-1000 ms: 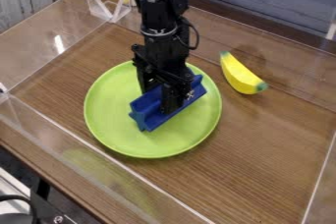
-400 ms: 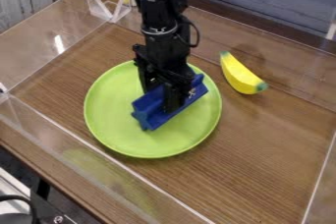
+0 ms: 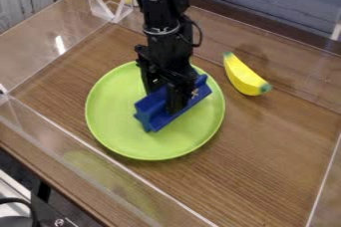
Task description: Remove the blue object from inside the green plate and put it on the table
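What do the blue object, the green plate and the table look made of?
Blue object: likely moulded plastic, uniform deep blue, slight sheen. Green plate: probably plastic, smooth even lime colour. Table: wood or wood-look laminate, dark brown with visible grain.

Table [image 3: 266,161] with plate [image 3: 114,121], banana [image 3: 244,74]

On the table [image 3: 266,161] the plate [image 3: 114,112] lies left of centre with the grooved block [image 3: 163,112] inside it under the gripper [image 3: 170,90], the toy banana [image 3: 244,75] to its right, plastic walls [image 3: 54,34] around.
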You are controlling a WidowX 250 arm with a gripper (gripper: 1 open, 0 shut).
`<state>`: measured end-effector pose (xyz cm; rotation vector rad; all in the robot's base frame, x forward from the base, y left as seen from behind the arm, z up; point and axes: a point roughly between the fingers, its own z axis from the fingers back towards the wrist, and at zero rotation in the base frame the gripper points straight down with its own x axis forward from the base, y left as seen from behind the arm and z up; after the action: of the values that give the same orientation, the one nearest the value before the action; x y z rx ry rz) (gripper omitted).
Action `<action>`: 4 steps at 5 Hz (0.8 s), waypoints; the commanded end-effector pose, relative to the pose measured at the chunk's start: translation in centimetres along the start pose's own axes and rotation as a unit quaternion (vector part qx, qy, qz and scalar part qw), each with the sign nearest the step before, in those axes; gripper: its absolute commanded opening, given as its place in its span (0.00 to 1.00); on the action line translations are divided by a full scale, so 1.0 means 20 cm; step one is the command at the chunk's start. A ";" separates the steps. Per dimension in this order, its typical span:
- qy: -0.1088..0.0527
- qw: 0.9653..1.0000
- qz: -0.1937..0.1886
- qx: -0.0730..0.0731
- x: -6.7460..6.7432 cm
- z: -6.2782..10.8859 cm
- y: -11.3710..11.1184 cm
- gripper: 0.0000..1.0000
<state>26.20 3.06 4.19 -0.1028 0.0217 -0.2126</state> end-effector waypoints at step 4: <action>-0.006 1.000 0.005 -0.006 0.01 0.03 -0.01 0.00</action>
<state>26.27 2.93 4.22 -0.1200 0.0321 -0.1998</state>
